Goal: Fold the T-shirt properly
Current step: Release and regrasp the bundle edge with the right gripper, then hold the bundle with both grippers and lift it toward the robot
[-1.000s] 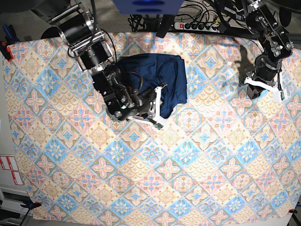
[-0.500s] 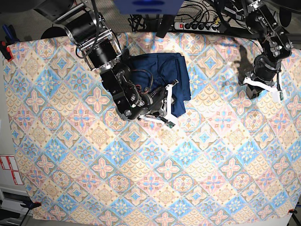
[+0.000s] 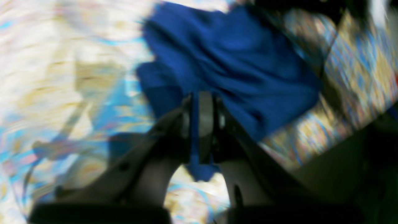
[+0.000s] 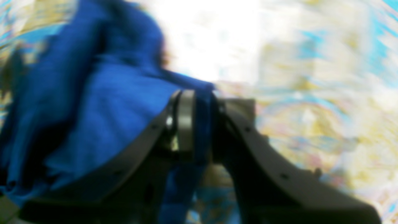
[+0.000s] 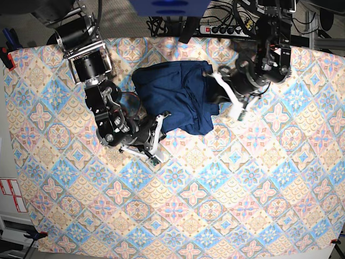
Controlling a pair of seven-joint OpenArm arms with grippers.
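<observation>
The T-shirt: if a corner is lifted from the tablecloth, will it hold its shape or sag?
The T-shirt will probably sag: it lies in soft bunched wrinkles, and a strip of it lies below the left gripper, whose jaws are shut above it. It seems light, since the fabric looks thin. On the tablecloth it likely drags rather than slides cleanly.

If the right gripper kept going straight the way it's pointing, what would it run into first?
Probably the T-shirt itself: the right gripper is already at its edge, and the bunched fabric lies directly ahead, though blur makes depth unclear.

Base view looks straight down; both blurred wrist views seemingly share the T-shirt point(image 5: 180, 94) close-up.
</observation>
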